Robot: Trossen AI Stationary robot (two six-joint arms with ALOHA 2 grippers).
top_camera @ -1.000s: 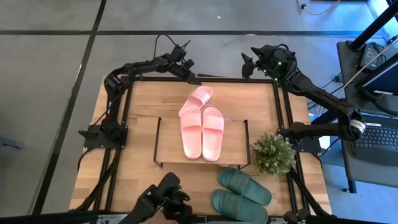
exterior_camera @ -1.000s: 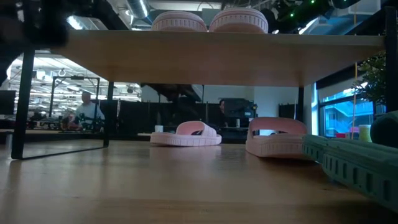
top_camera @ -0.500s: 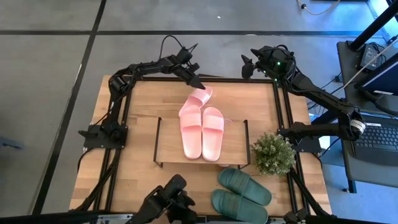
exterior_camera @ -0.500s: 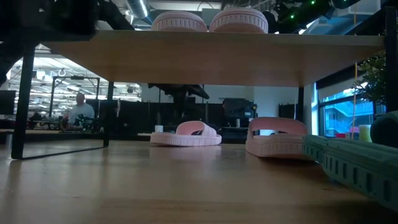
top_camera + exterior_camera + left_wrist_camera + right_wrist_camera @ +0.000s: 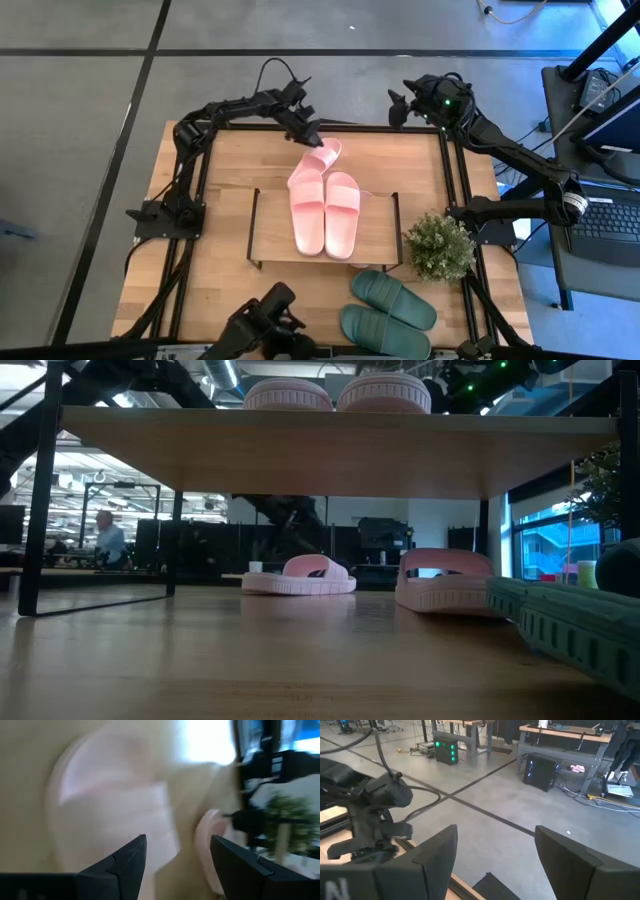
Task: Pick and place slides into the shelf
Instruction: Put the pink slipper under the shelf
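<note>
On the table's far part, beyond the shelf (image 5: 270, 225), one pink slide (image 5: 322, 156) lies flat on its sole. My left gripper (image 5: 313, 134) stands open just over the far end of that pink slide (image 5: 110, 805), slanting down, and the slide is blurred in its wrist view. Two pink slides (image 5: 325, 212) rest side by side on the shelf's top board. In the low view another pink slide (image 5: 445, 582) lies on the table beyond the shelf. Two dark green slides (image 5: 390, 312) lie at the near right. My right gripper (image 5: 400, 103) waits open, raised past the far edge.
A small potted plant (image 5: 438, 247) stands right of the shelf. The shelf's black wire legs (image 5: 40, 520) frame the low space under its board. Bare tabletop (image 5: 210, 170) lies left of the shelf and the slides. A person sits far off in the room (image 5: 105, 540).
My left gripper has rolled about its own line and tipped further down over the far pink slide, staying open. The slides have not moved.
</note>
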